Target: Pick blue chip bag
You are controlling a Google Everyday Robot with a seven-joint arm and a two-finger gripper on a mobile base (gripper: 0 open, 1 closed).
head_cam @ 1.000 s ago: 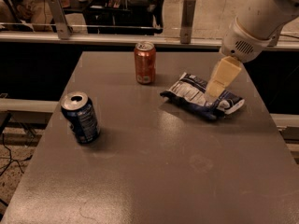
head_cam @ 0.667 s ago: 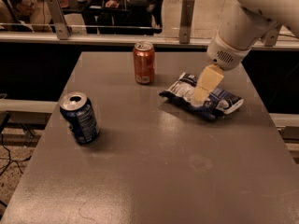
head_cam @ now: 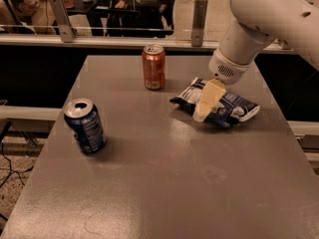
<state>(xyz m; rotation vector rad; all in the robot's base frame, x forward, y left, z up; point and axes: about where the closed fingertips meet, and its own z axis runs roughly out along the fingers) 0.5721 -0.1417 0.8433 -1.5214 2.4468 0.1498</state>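
1. Table (head_cam: 164, 203): the near half is open grey top. The side edges slant inward toward the far end.
2. Blue can (head_cam: 85, 126) stands upright close to the left edge, well apart from everything else.
3. Bag (head_cam: 234, 108) lies flat on the right half, mid-depth. Its white end points at the right edge but stays inside it.
4. Gripper (head_cam: 206, 101) slants down over the bag's left part, with its tip at the bag's near edge. Whether its fingers are apart or together cannot be told.
5. Orange can (head_cam: 153, 66) stands upright left of the bag, near but apart, toward the far edge.
6. Arm (head_cam: 259, 19) comes in from the upper right.
7. Rail (head_cam: 99, 40) runs just behind the far edge.
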